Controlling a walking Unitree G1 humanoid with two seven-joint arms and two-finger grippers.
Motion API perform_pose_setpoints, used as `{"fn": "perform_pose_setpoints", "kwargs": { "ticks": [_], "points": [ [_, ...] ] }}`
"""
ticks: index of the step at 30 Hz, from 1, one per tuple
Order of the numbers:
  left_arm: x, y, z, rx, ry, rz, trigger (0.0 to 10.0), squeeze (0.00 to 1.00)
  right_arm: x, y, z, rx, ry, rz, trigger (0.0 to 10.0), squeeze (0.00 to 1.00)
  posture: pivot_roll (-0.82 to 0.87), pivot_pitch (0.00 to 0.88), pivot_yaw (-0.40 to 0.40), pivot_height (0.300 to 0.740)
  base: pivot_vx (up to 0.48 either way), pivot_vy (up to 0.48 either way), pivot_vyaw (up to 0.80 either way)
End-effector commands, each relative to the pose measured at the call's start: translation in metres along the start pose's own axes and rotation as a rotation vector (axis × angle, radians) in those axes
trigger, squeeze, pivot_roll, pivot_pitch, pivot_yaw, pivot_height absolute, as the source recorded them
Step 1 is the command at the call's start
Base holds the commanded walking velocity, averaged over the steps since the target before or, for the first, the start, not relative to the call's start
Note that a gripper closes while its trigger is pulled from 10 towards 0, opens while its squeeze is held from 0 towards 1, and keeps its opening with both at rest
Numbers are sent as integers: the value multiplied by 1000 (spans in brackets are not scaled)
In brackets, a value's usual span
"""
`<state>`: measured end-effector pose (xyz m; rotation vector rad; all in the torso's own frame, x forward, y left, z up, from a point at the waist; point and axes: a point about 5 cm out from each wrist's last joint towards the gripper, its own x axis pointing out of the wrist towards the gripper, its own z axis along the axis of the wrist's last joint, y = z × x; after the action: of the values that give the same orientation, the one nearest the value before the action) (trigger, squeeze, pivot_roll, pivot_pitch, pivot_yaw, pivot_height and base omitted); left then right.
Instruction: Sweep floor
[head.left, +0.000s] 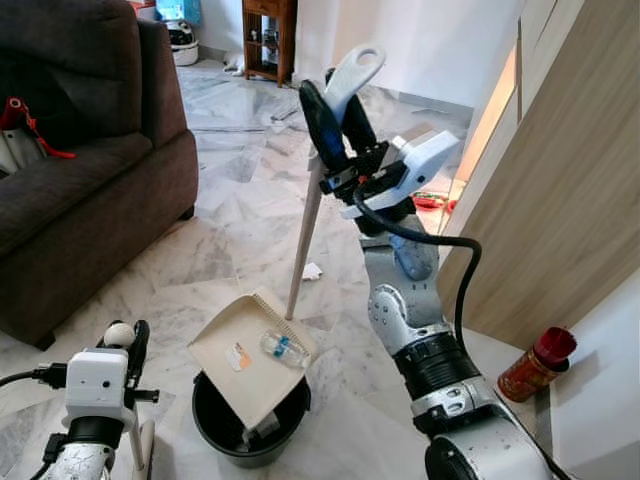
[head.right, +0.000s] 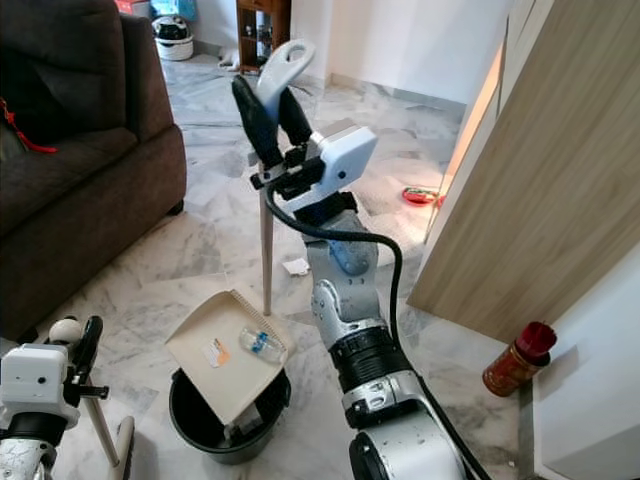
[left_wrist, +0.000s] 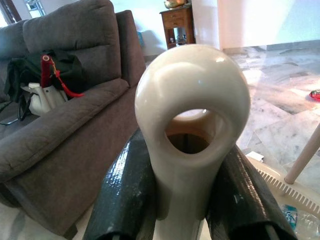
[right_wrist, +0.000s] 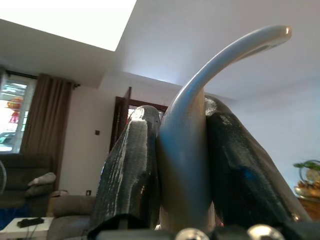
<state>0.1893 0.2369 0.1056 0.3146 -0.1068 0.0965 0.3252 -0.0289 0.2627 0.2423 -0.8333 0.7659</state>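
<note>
A marble floor (head.left: 230, 250) runs between a dark sofa (head.left: 90, 180) and a wooden panel (head.left: 570, 200). Our right tool (head.left: 335, 130) is clamped on the looped grip of the dustpan handle (head.left: 303, 235) — the dustpan (head.left: 250, 355) hangs tilted over a black bin (head.left: 250, 425), with a small plastic bottle (head.left: 283, 348) and a scrap lying in it. Our left tool (left_wrist: 190, 165) grips the ringed end of a cream broom handle (left_wrist: 192, 115), low beside the bin. A red-capped can (head.left: 535, 365) stands near the panel.
</note>
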Motion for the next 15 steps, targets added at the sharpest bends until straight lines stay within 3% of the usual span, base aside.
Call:
{"fn": "perform_pose_setpoints", "kwargs": {
  "ticks": [1,15],
  "points": [
    [5,2,12,28,-53,-5,10000,0,8,30,7,82,-129,-1,10000,0,181,0,-93,740,0,0,0],
    [7,3,13,33,-59,-10,10000,0,6,55,8,96,-143,61,10000,0,185,0,-89,740,0,0,0]
  ]
}}
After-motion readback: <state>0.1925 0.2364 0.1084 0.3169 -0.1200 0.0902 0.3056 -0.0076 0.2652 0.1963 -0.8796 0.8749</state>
